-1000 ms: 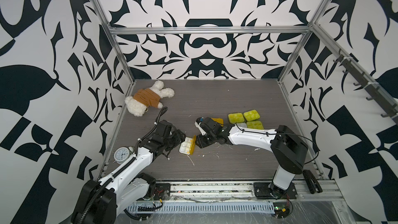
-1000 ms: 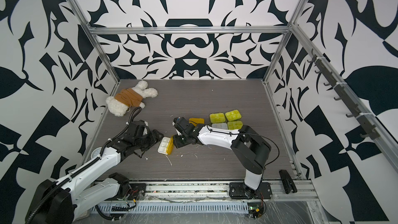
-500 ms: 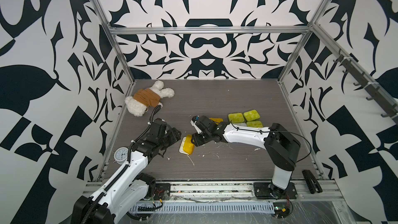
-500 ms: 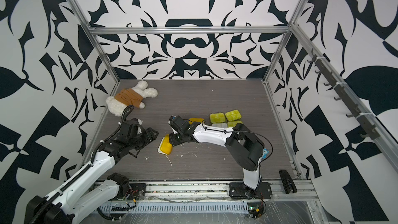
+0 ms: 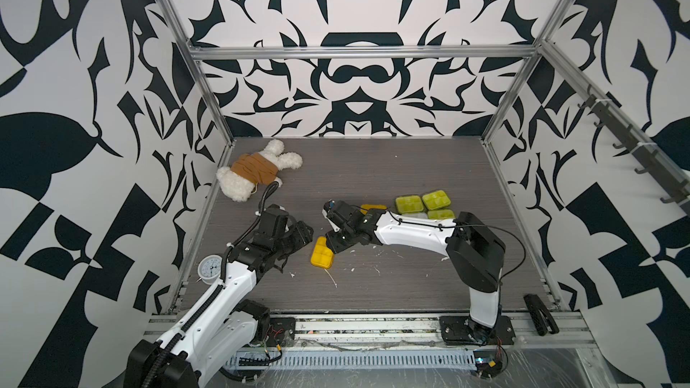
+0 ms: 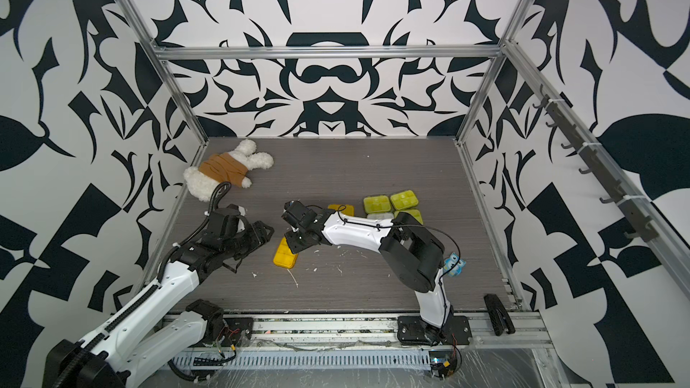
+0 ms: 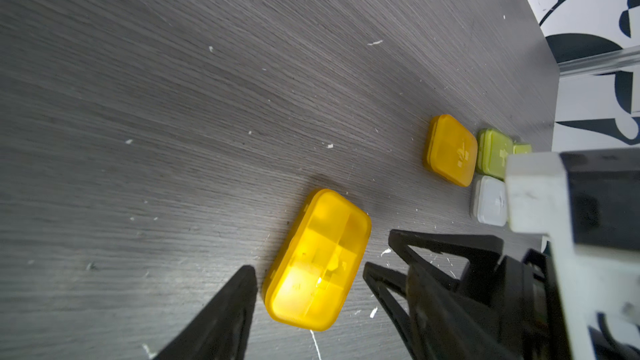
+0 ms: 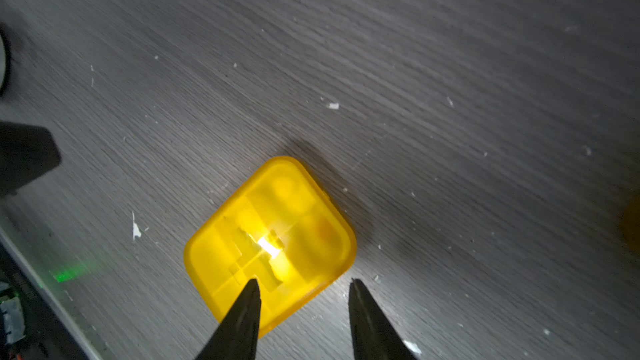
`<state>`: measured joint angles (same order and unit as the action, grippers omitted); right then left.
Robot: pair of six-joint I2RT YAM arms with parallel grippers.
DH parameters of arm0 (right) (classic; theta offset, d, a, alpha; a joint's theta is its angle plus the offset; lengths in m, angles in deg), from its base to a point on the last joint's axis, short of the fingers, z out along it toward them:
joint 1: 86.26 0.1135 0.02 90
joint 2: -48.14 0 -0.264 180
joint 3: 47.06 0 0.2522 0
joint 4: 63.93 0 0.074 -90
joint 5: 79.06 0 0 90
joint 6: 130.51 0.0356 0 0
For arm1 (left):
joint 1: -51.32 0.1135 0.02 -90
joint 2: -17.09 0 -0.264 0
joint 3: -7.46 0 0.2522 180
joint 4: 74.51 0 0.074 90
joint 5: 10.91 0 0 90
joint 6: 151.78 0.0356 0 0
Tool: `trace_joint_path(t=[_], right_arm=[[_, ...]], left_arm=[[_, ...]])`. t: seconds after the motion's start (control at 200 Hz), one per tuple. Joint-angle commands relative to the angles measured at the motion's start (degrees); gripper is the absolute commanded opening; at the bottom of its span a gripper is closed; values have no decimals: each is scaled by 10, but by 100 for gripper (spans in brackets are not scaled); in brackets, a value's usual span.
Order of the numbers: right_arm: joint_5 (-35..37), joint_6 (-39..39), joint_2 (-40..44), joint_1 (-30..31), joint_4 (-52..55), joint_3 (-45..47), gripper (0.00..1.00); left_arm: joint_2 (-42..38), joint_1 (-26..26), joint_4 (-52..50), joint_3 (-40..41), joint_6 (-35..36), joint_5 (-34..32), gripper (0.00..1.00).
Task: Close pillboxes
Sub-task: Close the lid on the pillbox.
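Right wrist: right gripper (image 8: 304, 282) ajar over pillbox (image 8: 277, 209)

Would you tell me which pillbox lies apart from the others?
The amber pillbox lying alone; the other amber one sits beside the green and clear cluster.

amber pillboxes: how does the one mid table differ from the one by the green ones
The mid-table amber pillbox lies apart from the others, its long side running near to far. The far amber pillbox lies crosswise, right beside the yellow-green pillboxes. Both look shut.
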<state>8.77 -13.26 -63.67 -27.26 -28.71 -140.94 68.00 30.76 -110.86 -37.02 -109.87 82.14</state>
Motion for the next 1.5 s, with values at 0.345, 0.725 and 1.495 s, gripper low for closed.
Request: trace_joint_path(t=[0.345, 0.725, 1.495], right_arm=[[157, -55, -82, 74, 109, -155, 44], [210, -57, -128, 94, 158, -208, 43], [146, -15, -140, 97, 119, -132, 41]], left_arm=[[-46, 180, -27, 22, -2, 64, 73], [-42, 181, -13, 37, -5, 82, 74], [-37, 181, 20, 68, -10, 98, 74]])
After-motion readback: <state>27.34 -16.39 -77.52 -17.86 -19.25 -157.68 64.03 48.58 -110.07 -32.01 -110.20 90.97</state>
